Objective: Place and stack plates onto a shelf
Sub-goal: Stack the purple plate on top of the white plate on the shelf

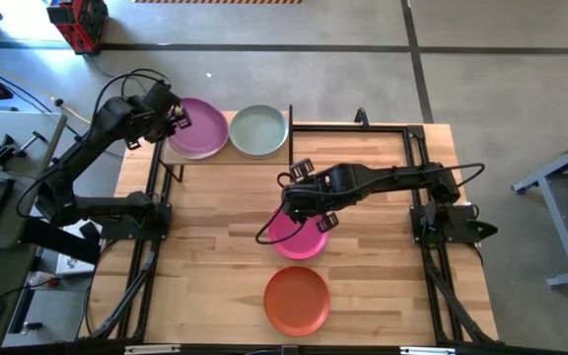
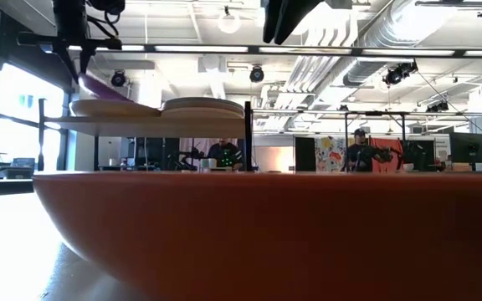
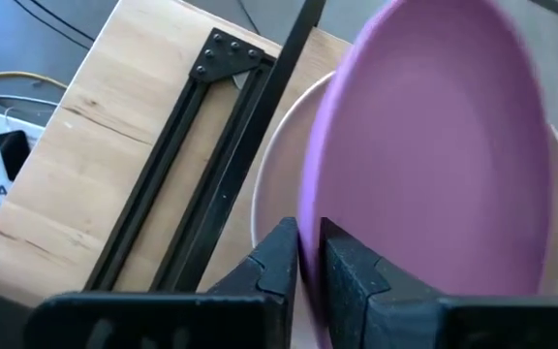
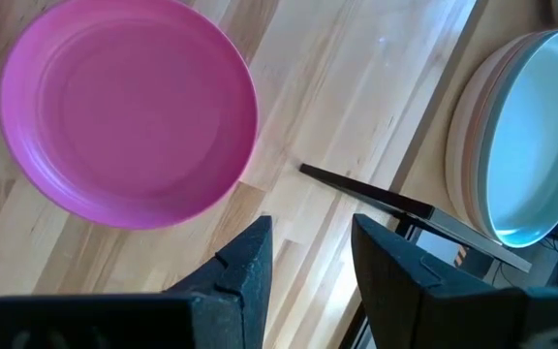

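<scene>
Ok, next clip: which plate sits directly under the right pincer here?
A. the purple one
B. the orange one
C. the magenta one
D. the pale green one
C: in the overhead view the right pincer hangs, open, over the magenta plate on the table, and its wrist camera looks down on that same plate; the orange plate lies apart, nearer the table's front edge.
</scene>
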Controlling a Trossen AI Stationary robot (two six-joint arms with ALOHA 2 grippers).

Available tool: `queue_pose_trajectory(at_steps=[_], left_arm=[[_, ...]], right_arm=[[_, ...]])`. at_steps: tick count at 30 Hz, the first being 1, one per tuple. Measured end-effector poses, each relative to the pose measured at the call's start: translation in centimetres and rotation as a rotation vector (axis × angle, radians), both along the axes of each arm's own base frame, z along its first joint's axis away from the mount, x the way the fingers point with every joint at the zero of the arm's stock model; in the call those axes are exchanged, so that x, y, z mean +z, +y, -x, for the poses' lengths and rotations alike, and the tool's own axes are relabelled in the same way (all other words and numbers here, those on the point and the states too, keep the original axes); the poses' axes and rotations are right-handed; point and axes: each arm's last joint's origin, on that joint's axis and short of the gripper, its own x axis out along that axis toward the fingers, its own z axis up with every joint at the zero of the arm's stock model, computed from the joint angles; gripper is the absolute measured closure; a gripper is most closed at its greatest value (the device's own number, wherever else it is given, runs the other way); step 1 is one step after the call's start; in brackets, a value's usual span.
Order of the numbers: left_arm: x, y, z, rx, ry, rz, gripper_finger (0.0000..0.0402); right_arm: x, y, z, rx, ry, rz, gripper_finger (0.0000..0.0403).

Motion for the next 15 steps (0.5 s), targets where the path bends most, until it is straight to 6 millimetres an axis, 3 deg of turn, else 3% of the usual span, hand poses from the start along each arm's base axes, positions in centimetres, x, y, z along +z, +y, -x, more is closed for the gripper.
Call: queue_pose_trajectory(at_steps=[15], left_arm=[[-0.12, 0.34, 0.54, -0.082, -0.036, 0.076, 0.033]], right_arm=[[0.0, 0.0, 0.0, 0.0, 0.0, 0.0, 0.0284]])
